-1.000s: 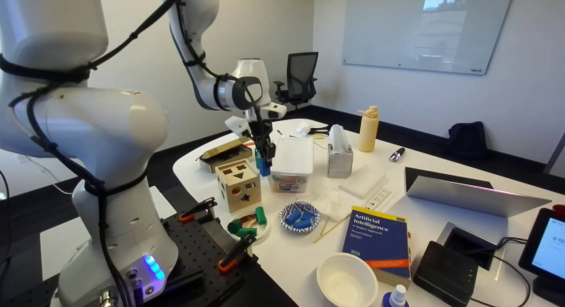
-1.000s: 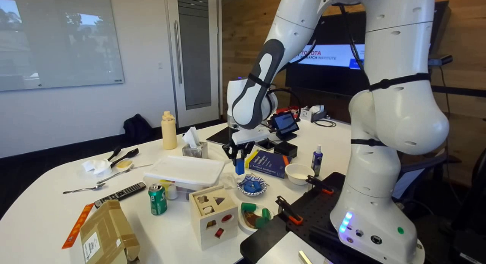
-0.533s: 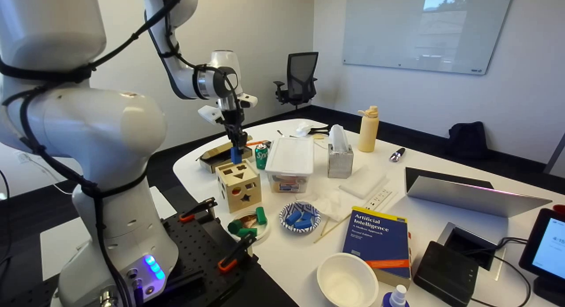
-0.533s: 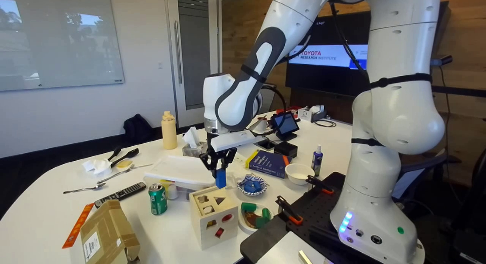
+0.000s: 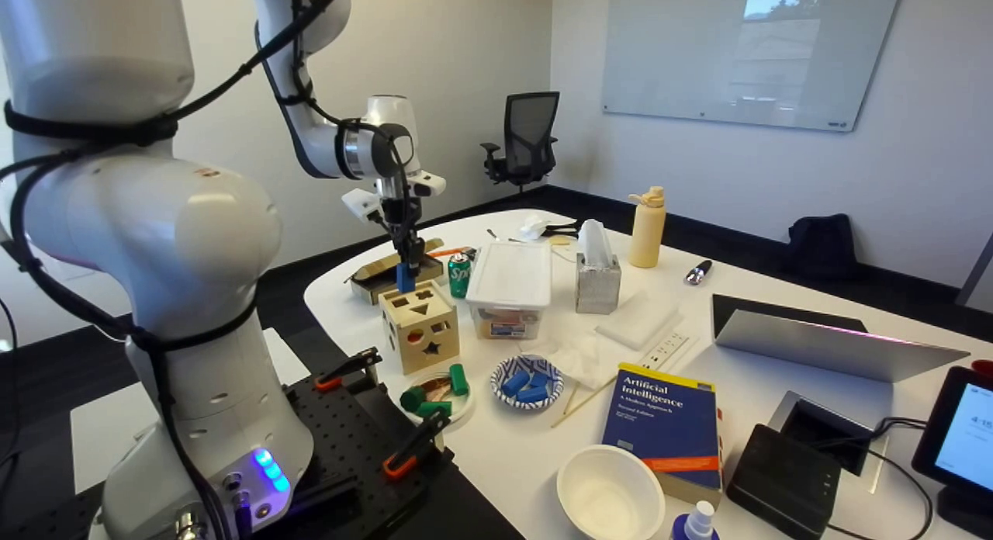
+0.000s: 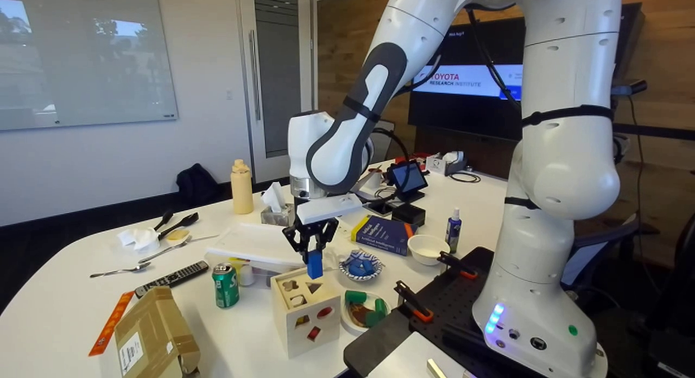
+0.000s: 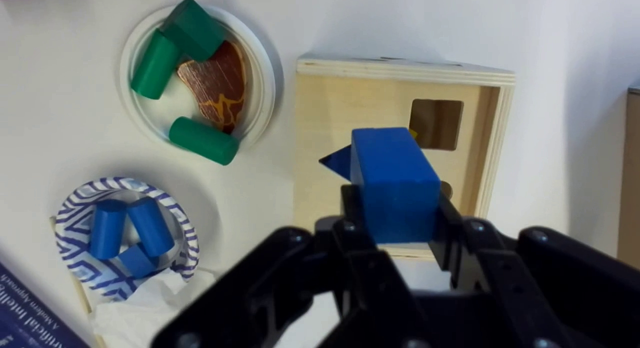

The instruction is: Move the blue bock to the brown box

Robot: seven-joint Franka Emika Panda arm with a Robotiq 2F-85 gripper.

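A blue block (image 7: pixel 397 188) is held between the black fingers of my gripper (image 7: pixel 395 210), which are shut on its sides. In both exterior views the block (image 5: pixel 405 278) (image 6: pixel 314 265) hangs upright just above the top of a light wooden box with shaped holes (image 5: pixel 419 338) (image 6: pixel 305 318). I cannot tell whether it touches the top. In the wrist view the block hides part of a triangular hole in the wooden box (image 7: pixel 320 108). A brown cardboard box (image 6: pixel 155 334) lies apart on the table; its edge shows in the wrist view (image 7: pixel 630 188).
A patterned bowl (image 6: pixel 374 270) with several blue blocks and a white bowl (image 7: pixel 266 88) with green blocks stand beside the wooden box. A green can (image 6: pixel 225 285), a lidded plastic bin (image 6: pixel 266 242), a tissue box (image 5: pixel 597 284) and a book (image 5: pixel 663 424) are also near.
My gripper has carried the blue block from near the patterned bowl and plastic bin to over the wooden box. In the last half second it has come down slightly.
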